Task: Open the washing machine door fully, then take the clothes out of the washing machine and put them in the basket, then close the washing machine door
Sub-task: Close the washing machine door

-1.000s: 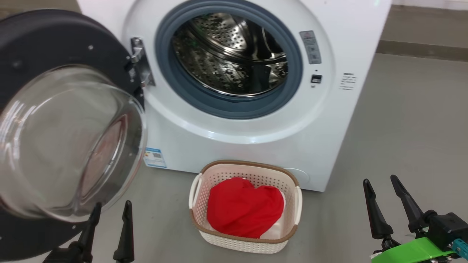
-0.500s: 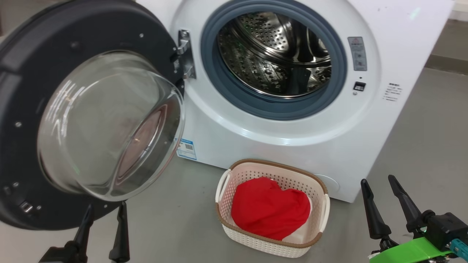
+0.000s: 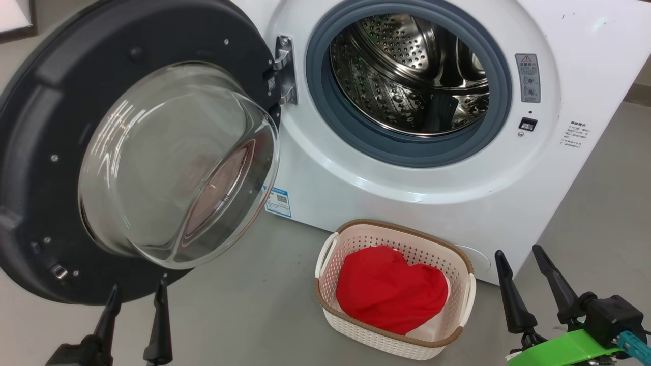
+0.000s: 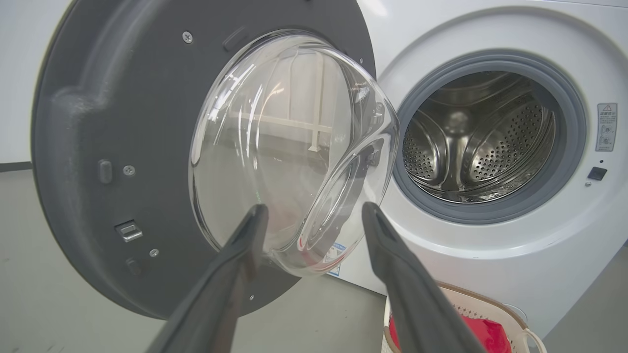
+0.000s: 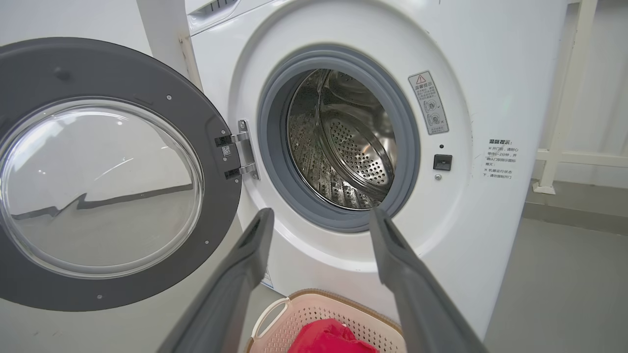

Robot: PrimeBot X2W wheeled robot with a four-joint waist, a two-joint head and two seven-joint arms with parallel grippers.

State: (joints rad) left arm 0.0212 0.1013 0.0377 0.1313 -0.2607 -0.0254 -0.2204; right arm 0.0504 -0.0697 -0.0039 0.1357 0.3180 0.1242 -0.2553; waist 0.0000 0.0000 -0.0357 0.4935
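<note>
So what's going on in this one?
A two-armed robot faces a washing machine. The washing machine door stands swung wide open, the drum looks empty, and the red clothes lie in the basket on the floor in front. The left gripper and right gripper are both open and hold nothing; closing the door is left.

Bright even light, glare streaks on washing machine door (image 3: 147, 152), soft shadows, wrist views bowed at edges

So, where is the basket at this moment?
In the head view the basket stands on the floor, right of centre, just in front of the washing machine and below its drum; the red clothes lie inside it.
</note>
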